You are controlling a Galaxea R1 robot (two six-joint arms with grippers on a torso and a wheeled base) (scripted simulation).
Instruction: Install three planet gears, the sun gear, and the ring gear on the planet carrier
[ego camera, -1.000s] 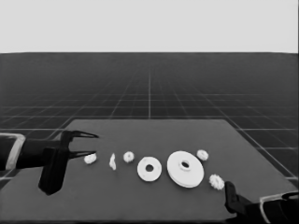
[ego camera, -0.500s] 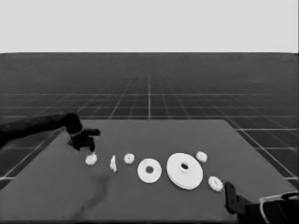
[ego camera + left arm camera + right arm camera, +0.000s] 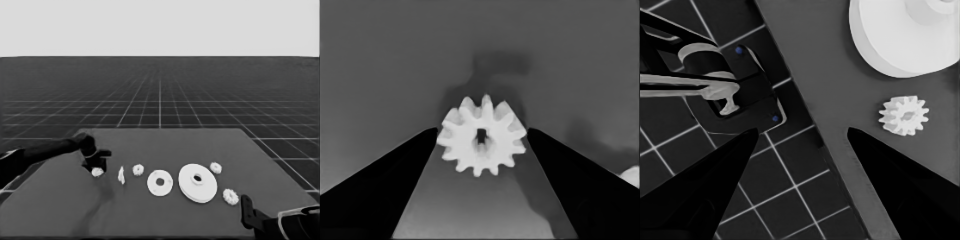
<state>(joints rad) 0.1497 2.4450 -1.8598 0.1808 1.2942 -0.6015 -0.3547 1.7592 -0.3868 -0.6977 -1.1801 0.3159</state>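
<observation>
1. The left gripper (image 3: 96, 161) is down at the leftmost gear (image 3: 97, 172), its fingertips against it on either side.
2. The right gripper (image 3: 246, 212) waits, spread, at the table's (image 3: 210, 142) near right corner.
3. The smaller round part (image 3: 160, 182) lies mid-table, the larger round part (image 3: 198, 182) just right of it.

Four small toothed gears (image 3: 138, 170), two round parts (image 3: 160, 182), and one thin white piece (image 3: 121, 175).
</observation>
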